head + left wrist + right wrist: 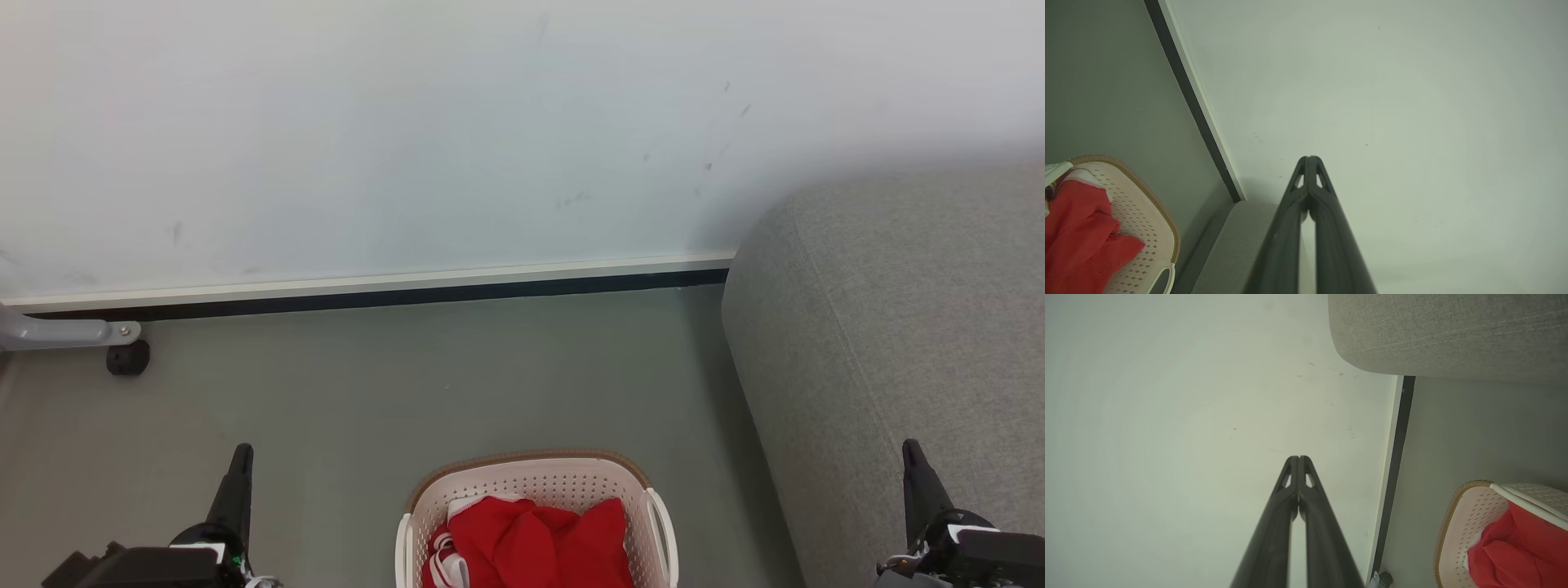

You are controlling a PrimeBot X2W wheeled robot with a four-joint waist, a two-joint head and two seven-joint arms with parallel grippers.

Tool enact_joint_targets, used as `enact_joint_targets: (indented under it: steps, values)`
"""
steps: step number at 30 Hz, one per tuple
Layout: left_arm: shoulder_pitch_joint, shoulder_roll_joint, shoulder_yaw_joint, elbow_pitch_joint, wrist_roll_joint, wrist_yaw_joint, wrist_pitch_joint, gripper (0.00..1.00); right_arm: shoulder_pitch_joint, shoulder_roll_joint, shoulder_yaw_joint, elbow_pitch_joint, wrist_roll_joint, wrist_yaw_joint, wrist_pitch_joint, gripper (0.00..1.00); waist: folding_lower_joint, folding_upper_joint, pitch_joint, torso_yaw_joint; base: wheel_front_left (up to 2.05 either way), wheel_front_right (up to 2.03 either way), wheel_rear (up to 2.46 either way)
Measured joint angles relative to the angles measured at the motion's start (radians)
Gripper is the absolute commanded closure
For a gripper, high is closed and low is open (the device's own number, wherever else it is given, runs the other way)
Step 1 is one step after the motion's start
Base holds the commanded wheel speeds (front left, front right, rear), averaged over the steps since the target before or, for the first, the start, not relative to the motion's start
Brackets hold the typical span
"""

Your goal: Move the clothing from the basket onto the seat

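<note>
Fingers [1331, 228] clenched and empty, left hand [242, 451] and right hand [911, 447] point at the wall [490, 122], flanking the basket [531, 460].

I see the basket [535, 482], cream perforated plastic with a brown rim, standing upright on the floor at bottom centre of the head view. The red clothing [543, 543] lies crumpled inside it, with white trim showing at lower left. The grey sofa [898, 327] sits at right, near the basket but not touching it.
</note>
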Motion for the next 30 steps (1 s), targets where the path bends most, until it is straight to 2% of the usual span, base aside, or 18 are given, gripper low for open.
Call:
enact_joint_targets:
  steps: [30]
  values:
    - [0.000, 0.000, 0.000, 0.000, 0.000, 0.000, 0.000, 1.00, 0.000, 0.000, 0.000, 0.000, 0.000, 0.000, 0.000, 1.00, 0.0000, 0.0000, 0.000, 0.000, 0.00, 0.00, 0.00]
